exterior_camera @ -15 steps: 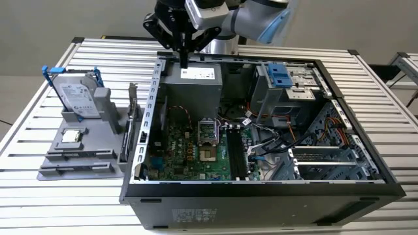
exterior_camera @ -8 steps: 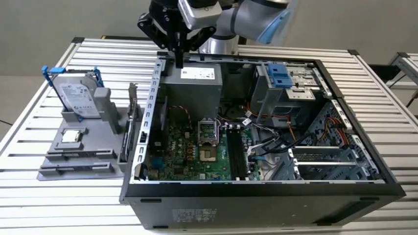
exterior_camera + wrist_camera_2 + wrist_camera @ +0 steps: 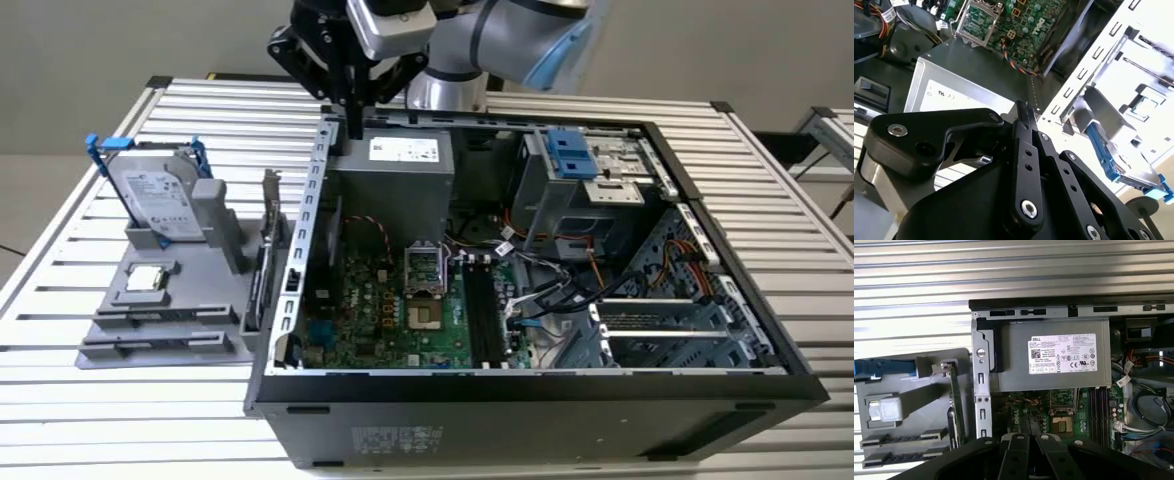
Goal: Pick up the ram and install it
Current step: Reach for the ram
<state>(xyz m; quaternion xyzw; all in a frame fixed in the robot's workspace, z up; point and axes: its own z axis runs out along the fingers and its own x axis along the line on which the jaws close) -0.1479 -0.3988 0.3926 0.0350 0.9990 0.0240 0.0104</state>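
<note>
The ram's places are the two long low slots at the front of the grey holder [image 3: 174, 320], just outside the open computer case's wall on the exterior view's left. In the first wrist view an expansion card runs along the holder's edge nearest the case. My gripper [image 3: 358, 128] hangs above the case's back corner, over the grey power supply [image 3: 400, 165], well apart from the ram. Its black fingers [image 3: 1023, 112] are pressed together with nothing between them. The black memory slots [image 3: 481, 315] lie on the green motherboard beside the processor socket.
A silver hard drive [image 3: 160, 195] in a blue frame stands upright at the back of the holder. A small square silver chip [image 3: 144, 280] lies in front of it. Cables and drive cages [image 3: 587, 170] crowd the case on the exterior view's right. The slatted metal table [image 3: 107, 400] surrounds everything.
</note>
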